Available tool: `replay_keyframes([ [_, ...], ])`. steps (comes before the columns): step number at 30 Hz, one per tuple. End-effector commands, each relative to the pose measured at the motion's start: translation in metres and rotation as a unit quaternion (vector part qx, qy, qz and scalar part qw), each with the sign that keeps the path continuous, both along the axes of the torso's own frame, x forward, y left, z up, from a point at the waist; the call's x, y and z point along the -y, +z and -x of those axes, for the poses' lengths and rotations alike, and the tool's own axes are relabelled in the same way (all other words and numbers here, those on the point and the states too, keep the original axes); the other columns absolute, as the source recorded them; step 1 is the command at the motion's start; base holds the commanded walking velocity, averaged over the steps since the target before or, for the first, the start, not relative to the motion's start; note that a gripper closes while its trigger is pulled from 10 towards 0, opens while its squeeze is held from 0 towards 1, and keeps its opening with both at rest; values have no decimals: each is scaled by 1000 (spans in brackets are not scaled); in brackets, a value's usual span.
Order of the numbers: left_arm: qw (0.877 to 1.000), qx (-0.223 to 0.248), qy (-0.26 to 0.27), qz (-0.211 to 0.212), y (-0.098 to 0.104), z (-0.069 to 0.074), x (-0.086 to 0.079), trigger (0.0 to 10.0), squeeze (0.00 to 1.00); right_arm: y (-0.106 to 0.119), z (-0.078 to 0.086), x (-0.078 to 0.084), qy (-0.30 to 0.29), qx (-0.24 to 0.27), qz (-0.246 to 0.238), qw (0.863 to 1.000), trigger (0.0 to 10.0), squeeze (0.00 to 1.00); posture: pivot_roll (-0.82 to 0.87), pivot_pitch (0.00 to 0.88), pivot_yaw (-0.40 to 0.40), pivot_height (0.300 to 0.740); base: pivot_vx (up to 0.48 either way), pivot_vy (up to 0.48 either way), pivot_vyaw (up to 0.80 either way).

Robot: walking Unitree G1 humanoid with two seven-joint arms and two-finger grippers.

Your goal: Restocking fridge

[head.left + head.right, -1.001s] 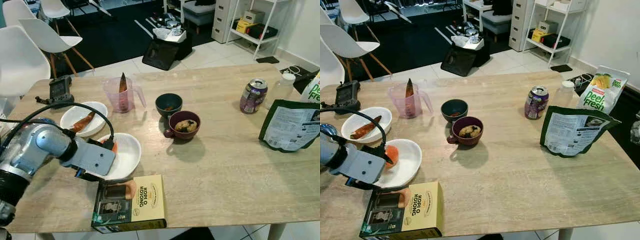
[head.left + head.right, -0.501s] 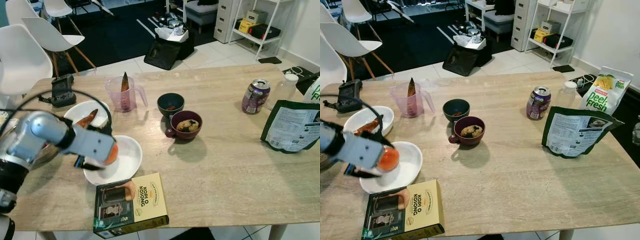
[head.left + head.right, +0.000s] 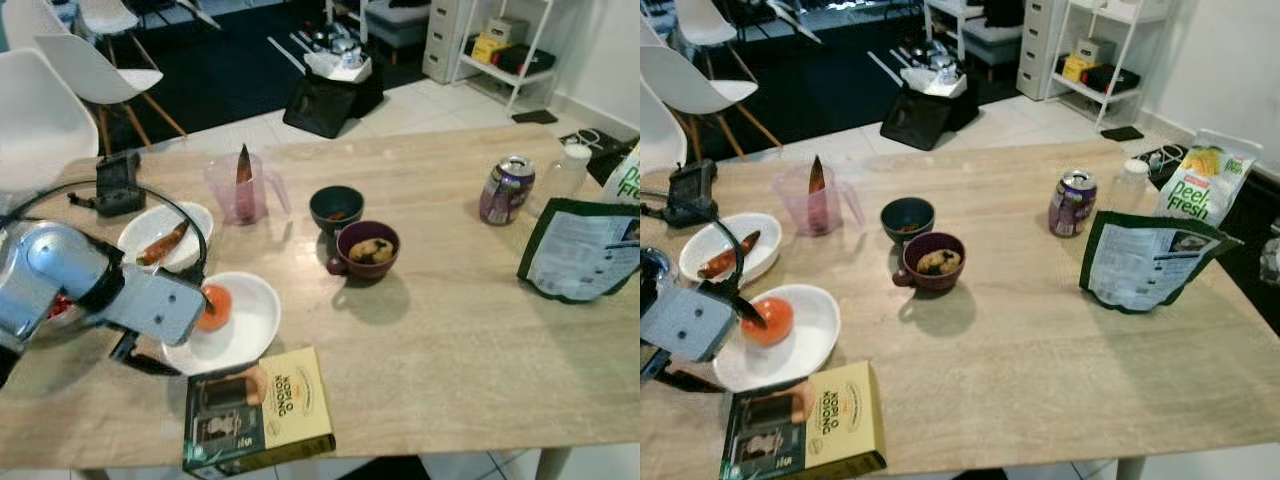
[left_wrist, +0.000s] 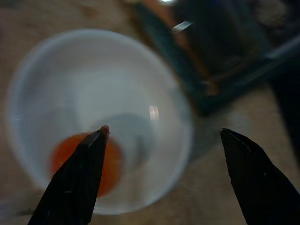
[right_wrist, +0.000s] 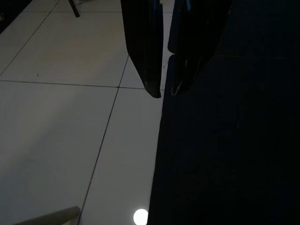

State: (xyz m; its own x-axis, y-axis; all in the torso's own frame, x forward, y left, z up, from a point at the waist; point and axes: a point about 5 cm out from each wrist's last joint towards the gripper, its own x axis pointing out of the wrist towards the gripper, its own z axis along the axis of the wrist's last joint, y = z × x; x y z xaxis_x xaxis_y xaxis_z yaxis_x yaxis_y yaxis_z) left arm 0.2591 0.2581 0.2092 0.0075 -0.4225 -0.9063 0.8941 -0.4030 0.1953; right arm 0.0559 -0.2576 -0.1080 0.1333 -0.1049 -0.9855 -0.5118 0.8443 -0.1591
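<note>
An orange-red round fruit (image 3: 212,306) lies in a white bowl (image 3: 252,322) at the front left of the wooden table (image 3: 450,340). My left gripper (image 4: 164,131) hovers open just above that bowl, fingers spread wide, and nothing is between them. In the left wrist view the fruit (image 4: 82,159) sits under one fingertip, off to the side of the bowl's (image 4: 93,79) middle. My right gripper (image 5: 164,91) hangs idle over the tiled floor, fingers together.
A yellow coffee box (image 3: 260,410) lies just in front of the bowl. A second white bowl (image 3: 190,215) holds a brown root. Further along stand a pink jug (image 3: 243,190), teal bowl (image 3: 336,208), maroon mug (image 3: 367,250), purple can (image 3: 505,190) and green pouch (image 3: 585,250).
Half a second ago my left gripper was shut on the orange fruit above the bowl; now it is open and the fruit lies in the bowl. The camera shifted slightly.
</note>
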Motion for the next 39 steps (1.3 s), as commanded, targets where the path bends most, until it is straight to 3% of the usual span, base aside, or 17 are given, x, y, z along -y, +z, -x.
replay_keyframes([
  [1, 1000, -7, 0, -27, 1, 4, -7, 10000, 0, -1, 3, -1, 1, -6, 0, 1000, 10000, 0, 35, 62, 54, 740, 0, 0, 0],
  [9, 999, -27, -19, -23, -10, 10, 1, 10000, 0, -1, 3, -1, 0, -6, 0, 1000, 10000, 0, 31, 61, 56, 740, 0, 0, 0],
  [18, 997, -42, -27, -50, -29, 12, 1, 10000, 0, -1, 3, -1, -1, -5, 0, 1000, 10000, 0, 28, 59, 55, 740, 0, 0, 0],
  [22, 997, -22, -27, -72, -44, 7, 0, 10000, 0, -1, 3, -1, 0, -6, -1, 1000, 10000, 0, 23, 50, 51, 740, 0, 0, 0],
  [24, 997, 6, -24, -71, -57, 0, 3, 10000, 0, -1, 3, -2, 2, -6, 0, 1000, 10000, 0, 17, 43, 47, 740, 0, 0, 0],
  [27, 997, 9, -24, -73, -59, -1, 3, 10000, 0, -1, 3, -2, 2, -6, 0, 1000, 10000, 0, 17, 43, 47, 740, 0, 0, 0],
  [29, 997, 15, -28, -67, -76, -2, 8, 10000, 0, -1, 3, -1, 4, -5, 1, 1000, 10000, 0, 9, 38, 44, 740, 0, 0, 0],
  [32, 997, 23, -31, -62, -80, -3, 11, 10000, 0, -1, 3, -1, 4, -5, 2, 1000, 10000, 0, 9, 39, 40, 740, 0, 0, 0],
  [33, 997, 28, -34, -60, -84, -5, 13, 7608, 0, -1, 3, -1, 4, -4, 3, 1000, 10000, 0, 5, 39, 39, 740, 0, 0, 0],
  [35, 997, 28, -34, -60, -84, -5, 13, 7608, 0, -1, 3, -1, 4, -4, 3, 1000, 10000, 0, 5, 39, 39, 740, 0, 0, 0],
  [36, 997, 28, -36, -61, -86, -5, 14, 863, 0, -1, 3, 0, 4, -4, 3, 1000, 10000, 0, 4, 39, 38, 740, 0, 0, 0],
  [37, 997, 26, -36, -62, -87, -5, 14, 0, 0, -1, 2, 0, 3, -4, 3, 1000, 10000, 0, 2, 37, 39, 740, 0, 0, 0],
  [39, 997, 25, -36, -63, -88, -5, 14, 0, 0, 0, 2, 0, 2, -3, 3, 1000, 10000, 0, 0, 38, 38, 740, 0, 0, 0],
])
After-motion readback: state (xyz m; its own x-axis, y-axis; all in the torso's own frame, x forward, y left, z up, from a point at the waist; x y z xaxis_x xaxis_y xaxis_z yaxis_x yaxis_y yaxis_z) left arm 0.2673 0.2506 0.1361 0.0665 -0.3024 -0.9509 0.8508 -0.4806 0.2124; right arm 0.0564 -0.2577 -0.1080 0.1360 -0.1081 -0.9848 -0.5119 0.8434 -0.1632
